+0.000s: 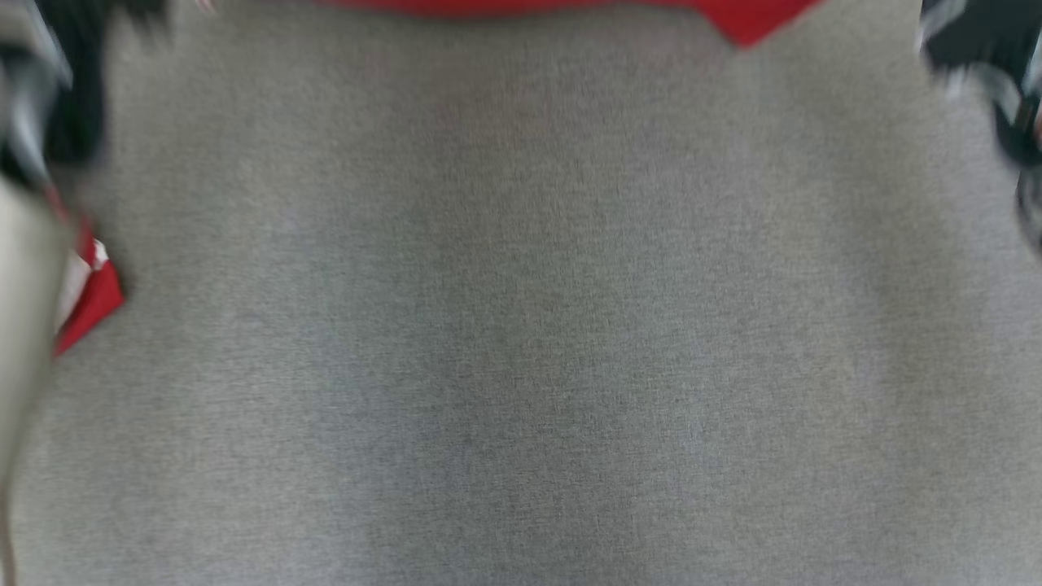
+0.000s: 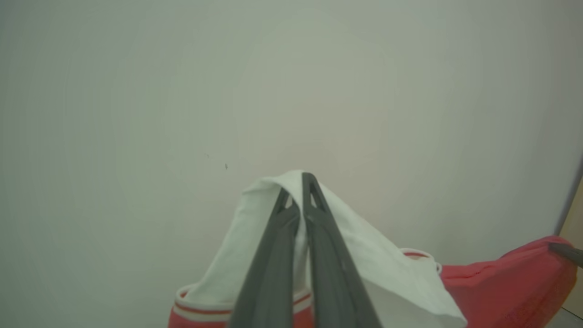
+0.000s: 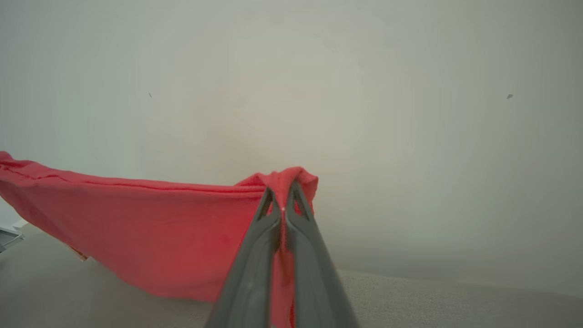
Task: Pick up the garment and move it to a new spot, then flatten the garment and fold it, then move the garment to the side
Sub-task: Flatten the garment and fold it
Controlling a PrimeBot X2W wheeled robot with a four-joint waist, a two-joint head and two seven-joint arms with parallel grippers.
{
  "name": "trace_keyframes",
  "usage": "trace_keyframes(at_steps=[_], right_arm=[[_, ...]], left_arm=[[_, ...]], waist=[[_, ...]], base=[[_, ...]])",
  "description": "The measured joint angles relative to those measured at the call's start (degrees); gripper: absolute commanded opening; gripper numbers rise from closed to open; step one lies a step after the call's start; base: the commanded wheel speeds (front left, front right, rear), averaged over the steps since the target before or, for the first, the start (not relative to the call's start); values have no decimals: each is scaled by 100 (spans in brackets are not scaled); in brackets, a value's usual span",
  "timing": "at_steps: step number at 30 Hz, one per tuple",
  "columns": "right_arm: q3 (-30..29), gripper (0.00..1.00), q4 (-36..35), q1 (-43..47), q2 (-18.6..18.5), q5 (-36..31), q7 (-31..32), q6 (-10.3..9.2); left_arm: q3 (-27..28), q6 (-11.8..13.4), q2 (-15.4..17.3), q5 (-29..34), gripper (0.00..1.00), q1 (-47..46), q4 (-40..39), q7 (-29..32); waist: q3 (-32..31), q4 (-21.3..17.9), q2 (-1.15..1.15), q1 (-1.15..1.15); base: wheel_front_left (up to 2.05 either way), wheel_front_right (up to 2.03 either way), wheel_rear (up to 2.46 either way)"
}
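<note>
Looking down on a grey worktop (image 1: pixel 521 366) with a fine woven texture, blurred in the head view, softly and evenly lit, a shade darker down the middle. Behind it, in both wrist views, a plain pale wall (image 2: pixel 136 91), off-white with a greenish-grey cast, smooth, marked by a few tiny dark specks (image 2: pixel 226 166). In the right wrist view, joined to the worktop along a soft, hazy line low on the right. At the far right of the left wrist view, a dark slanting edge (image 2: pixel 568 205) and just beyond it a narrow tan strip (image 2: pixel 576 218); too little there to tell what.
</note>
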Motion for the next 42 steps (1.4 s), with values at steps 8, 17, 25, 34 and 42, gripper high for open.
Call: trace_keyframes(at_steps=[8, 17, 25, 34, 42], right_arm=[[-366, 0, -1069, 2223, -392, 339, -283, 0], [-969, 0, -1751, 4530, -505, 208, -334, 0], [-1907, 0, -1962, 6386, -75, -242, -355, 0], [-2982, 0, -2247, 7905, 609, -1281, -296, 0], [-3768, 0, -2781, 8743, 1134, -2227, 369, 0]], left_arm=[[851, 839, 65, 79, 0, 3328, -2203, 0], [1248, 1116, -369, 259, 0, 5918, -3301, 1], [1588, 1134, -965, 471, 0, 7424, -3543, 2], [1828, 742, -1583, 666, 0, 8319, -3063, 1], [1873, 488, -1773, 924, 0, 8708, -2591, 0]], waist=[[-556, 35, 0, 0], [-1105, 9, 0, 0], [-1453, 45, -1, 0], [-1676, 199, 0, 1], [-1933, 284, 0, 1]], base=[[0, 0, 0], [0, 0, 0], [0, 0, 0], [0, 0, 0], [0, 0, 0]])
